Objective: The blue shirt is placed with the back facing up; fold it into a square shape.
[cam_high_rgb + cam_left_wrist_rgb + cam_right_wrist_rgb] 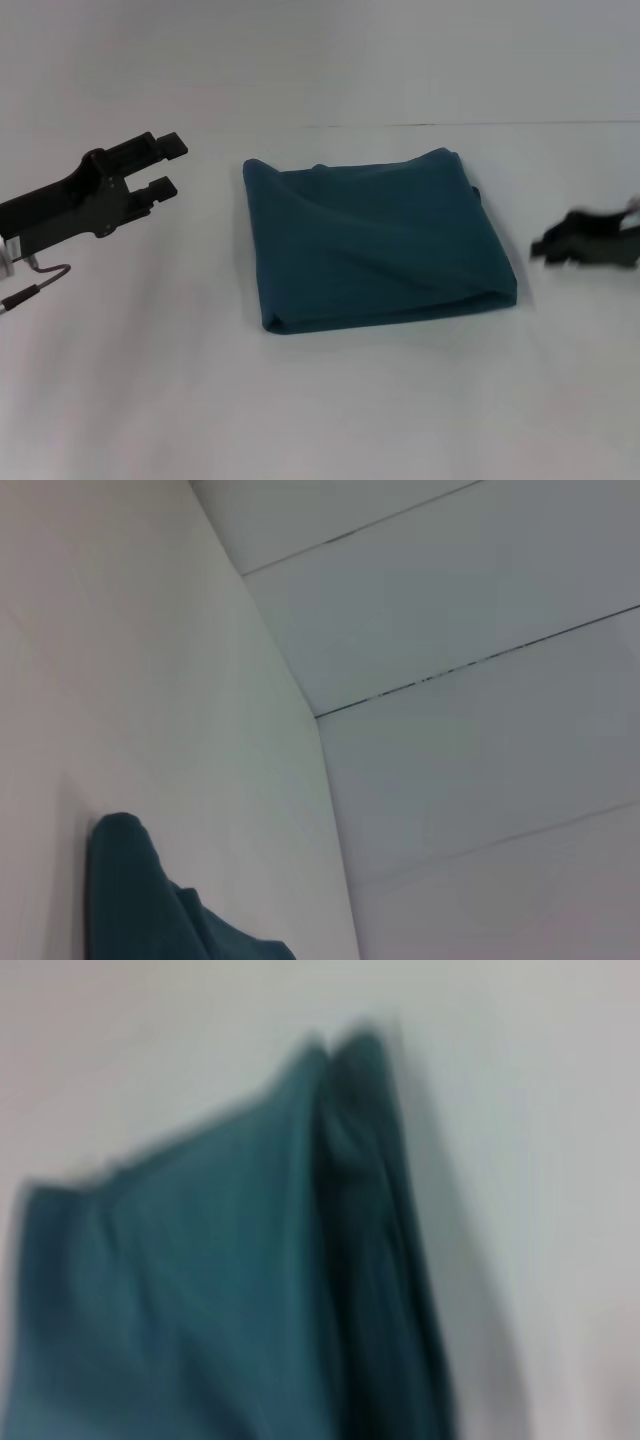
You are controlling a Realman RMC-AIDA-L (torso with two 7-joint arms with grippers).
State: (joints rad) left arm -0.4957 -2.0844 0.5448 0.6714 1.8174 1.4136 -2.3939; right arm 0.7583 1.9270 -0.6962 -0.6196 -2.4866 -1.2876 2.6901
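The blue shirt (372, 240) lies folded into a roughly square stack of layers in the middle of the white table. My left gripper (166, 166) hovers to its left, apart from the cloth, open with nothing between its fingers. My right gripper (545, 250) is off the shirt's right edge, near the table surface, not touching the fabric; it is smeared by motion. A corner of the shirt (140, 905) shows in the left wrist view. The right wrist view shows the shirt (250, 1280) with its stacked folded edges.
The white table (320, 410) stretches wide around the shirt, with bare surface at the front and on both sides. A pale wall (320, 60) rises behind the table's far edge. A cable (35, 280) hangs under the left arm.
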